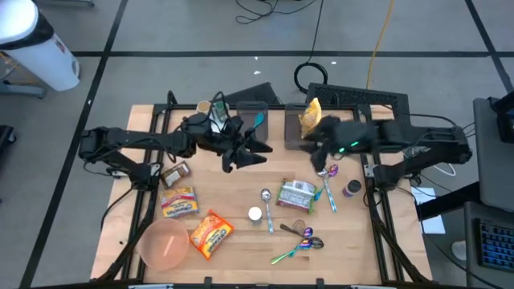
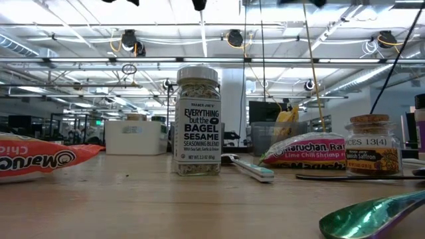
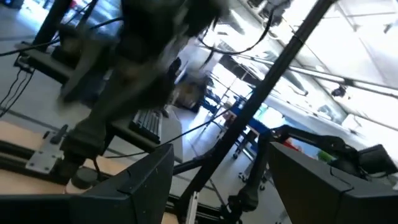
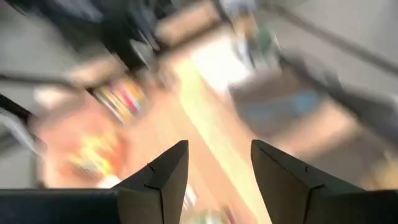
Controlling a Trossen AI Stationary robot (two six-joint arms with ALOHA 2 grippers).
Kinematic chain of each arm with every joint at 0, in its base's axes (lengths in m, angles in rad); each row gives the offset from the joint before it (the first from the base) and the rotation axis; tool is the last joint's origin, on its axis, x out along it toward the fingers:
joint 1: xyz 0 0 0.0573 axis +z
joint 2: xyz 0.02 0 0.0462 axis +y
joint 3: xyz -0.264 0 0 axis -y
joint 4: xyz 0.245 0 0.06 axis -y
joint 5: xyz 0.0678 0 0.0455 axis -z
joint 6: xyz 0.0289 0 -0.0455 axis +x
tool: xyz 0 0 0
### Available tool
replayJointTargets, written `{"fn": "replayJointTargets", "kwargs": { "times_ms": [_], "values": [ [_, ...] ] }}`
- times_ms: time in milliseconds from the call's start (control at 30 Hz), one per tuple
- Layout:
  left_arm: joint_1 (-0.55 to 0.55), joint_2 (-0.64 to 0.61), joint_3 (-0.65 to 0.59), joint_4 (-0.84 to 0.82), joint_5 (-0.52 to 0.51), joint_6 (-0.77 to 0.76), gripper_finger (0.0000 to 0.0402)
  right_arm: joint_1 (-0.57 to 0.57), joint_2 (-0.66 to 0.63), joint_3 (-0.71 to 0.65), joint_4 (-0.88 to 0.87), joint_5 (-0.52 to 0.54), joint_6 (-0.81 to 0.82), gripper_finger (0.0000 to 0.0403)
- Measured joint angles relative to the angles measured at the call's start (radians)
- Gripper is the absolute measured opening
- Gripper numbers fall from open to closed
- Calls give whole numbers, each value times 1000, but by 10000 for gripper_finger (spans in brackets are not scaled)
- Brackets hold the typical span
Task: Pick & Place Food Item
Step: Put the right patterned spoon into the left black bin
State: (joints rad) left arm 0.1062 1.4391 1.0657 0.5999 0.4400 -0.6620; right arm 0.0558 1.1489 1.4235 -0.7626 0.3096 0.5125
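Food lies on the wooden table (image 1: 241, 181): two orange ramen packets (image 1: 180, 202) (image 1: 210, 234), a green ramen packet (image 1: 295, 194) and a seasoning jar (image 1: 255, 214), which stands upright in the low view (image 2: 198, 121). A yellow bag (image 1: 311, 116) sits in the right dark bin (image 1: 294, 127) at the far side. My left gripper (image 1: 249, 151) is open and empty above the table's far middle; its wrist view (image 3: 221, 155) looks up into the room. My right gripper (image 1: 309, 147) is open and empty beside the right bin, also shown in its wrist view (image 4: 221, 149).
A second dark bin (image 1: 251, 112) with a teal item stands left of the first. A pink bowl (image 1: 165, 243) is at the near left. Spoons (image 1: 301, 241) and a saffron jar (image 1: 352, 189) lie at the right. Bare wood shows in the table's middle.
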Motion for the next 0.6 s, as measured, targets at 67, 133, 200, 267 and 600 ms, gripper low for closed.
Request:
{"fn": "replayJointTargets", "kwargs": {
  "times_ms": [67,133,200,267,600],
  "values": [
    [3,0,0,1,26,34,269,18,44,-1,-114,5,79,167],
    [5,0,0,-2,49,61,269,27,97,-2,-228,3,160,167],
    [7,0,0,-28,50,75,269,36,155,-1,-329,1,227,166],
    [15,0,0,-56,51,80,269,44,221,-7,-428,0,282,166],
    [44,0,0,-162,118,70,269,44,371,-187,-474,-162,525,167]
  ]
}}
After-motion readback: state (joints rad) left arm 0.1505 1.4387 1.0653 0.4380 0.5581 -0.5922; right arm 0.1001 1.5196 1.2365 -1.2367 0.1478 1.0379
